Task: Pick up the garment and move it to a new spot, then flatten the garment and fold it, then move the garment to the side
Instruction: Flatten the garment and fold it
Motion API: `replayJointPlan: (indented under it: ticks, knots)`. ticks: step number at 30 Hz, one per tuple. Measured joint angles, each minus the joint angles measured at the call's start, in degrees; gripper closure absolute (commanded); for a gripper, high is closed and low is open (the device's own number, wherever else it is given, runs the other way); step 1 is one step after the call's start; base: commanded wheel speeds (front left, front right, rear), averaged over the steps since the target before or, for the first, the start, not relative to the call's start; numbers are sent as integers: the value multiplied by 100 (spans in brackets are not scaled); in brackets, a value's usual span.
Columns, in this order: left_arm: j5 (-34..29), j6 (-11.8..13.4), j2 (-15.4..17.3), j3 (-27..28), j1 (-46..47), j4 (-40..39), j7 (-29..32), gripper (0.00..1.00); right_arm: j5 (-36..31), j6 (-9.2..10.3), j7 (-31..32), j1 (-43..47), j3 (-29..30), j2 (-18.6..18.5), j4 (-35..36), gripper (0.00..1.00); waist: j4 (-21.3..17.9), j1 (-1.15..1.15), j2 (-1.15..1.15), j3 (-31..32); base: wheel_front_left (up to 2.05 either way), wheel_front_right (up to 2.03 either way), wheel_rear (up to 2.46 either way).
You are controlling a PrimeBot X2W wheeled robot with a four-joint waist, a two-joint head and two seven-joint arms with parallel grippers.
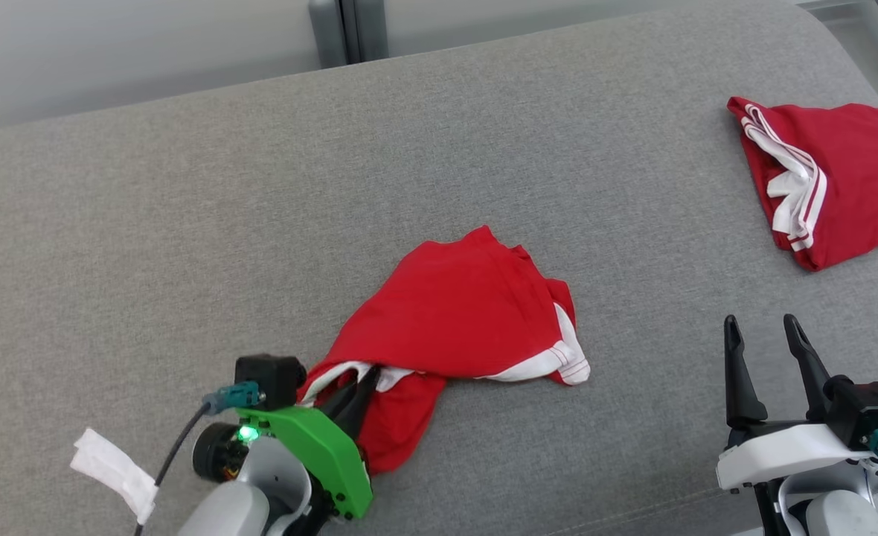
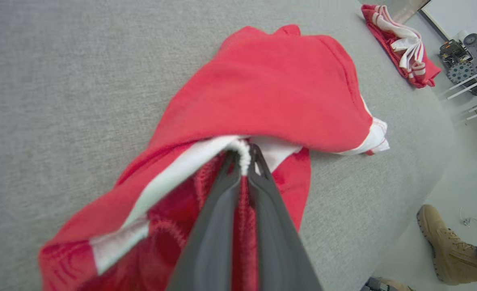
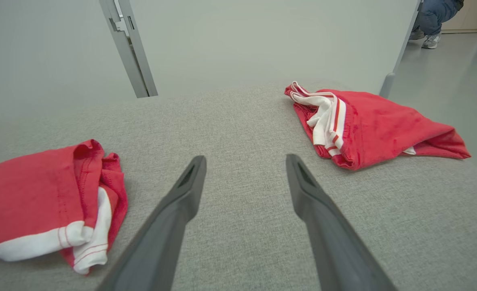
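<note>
A crumpled red garment (image 1: 454, 320) with white trim lies near the middle of the grey surface. My left gripper (image 1: 357, 391) sits at its near-left end, its jaws shut on a white-edged fold of the cloth. In the left wrist view the two dark fingers (image 2: 218, 202) pinch the garment (image 2: 271, 93) at a white ribbed edge. My right gripper (image 1: 766, 339) stands open over bare surface at the lower right, apart from the cloth. In the right wrist view its fingertips (image 3: 196, 169) frame bare grey fabric, with the garment (image 3: 36, 182) to their left.
A second red garment (image 1: 833, 179) with white stripes lies folded at the far right (image 3: 368, 125). A white scrap (image 1: 111, 465) hangs at the lower left. The grey cushioned surface (image 1: 186, 208) has much bare room. A person's boot (image 2: 444, 246) stands on the floor beyond the edge.
</note>
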State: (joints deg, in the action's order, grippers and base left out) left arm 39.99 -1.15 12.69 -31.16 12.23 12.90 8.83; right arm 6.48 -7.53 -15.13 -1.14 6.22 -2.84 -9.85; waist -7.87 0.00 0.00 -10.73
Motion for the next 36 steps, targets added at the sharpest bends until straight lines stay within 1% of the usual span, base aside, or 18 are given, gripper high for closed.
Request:
replayJointPlan:
  ticks: [2,4,6,10,13,15,17,20,23,25,28,30,31,36]
  knots:
    - [193,-151,77,-9,87,-318,287,100,20,0,-1,-13,7,-1,-2,0,-41,0,0,-6,0,0,0]
    - [339,-250,224,-31,177,-731,652,100,37,0,-1,-16,9,0,-22,0,-85,0,0,-8,0,0,0]
    - [635,-363,417,-47,344,-1314,1146,100,54,0,-1,-27,24,1,-43,0,-127,0,0,-1,0,0,0]
    - [1269,-430,613,29,946,-2407,2108,100,115,0,-1,-44,58,-1,-60,0,-201,0,0,42,0,0,0]
    - [1691,-292,672,147,1517,-2789,2796,100,202,0,0,-125,-1,0,-86,0,-300,0,0,70,0,0,0]
    - [1886,-163,667,196,1911,-2838,3173,100,266,0,0,-201,-37,0,-102,0,-387,0,0,83,0,0,0]
    - [2040,-32,667,211,2337,-2742,3563,100,333,0,-1,-270,-82,0,-127,0,-506,0,0,95,0,0,0]
    - [1931,44,766,255,2971,-2391,3865,100,435,0,0,-363,-154,-1,-147,0,-708,0,0,96,0,0,0]
    - [1682,80,771,267,3498,-1916,3950,100,536,0,0,-435,-174,-2,-171,0,-937,0,0,76,0,0,0]
    - [1508,85,744,268,3800,-1581,3878,100,611,0,0,-439,-179,-4,-191,0,-1086,0,0,54,0,0,0]
    - [1259,9,641,270,4237,-1085,3675,100,697,0,0,-447,-193,-4,-220,0,-1311,0,0,5,0,0,0]
    - [1066,-152,587,265,4539,-793,3424,100,732,0,0,-450,-197,-4,-238,0,-1462,0,0,-40,0,0,0]
    - [964,-193,571,280,4661,-661,3277,100,749,0,0,-450,-191,-5,-246,0,-1517,0,0,-58,0,0,0]
    - [836,-477,388,346,5143,-35,2490,100,756,0,0,-450,-174,-4,-272,0,-1780,0,0,-170,0,0,0]
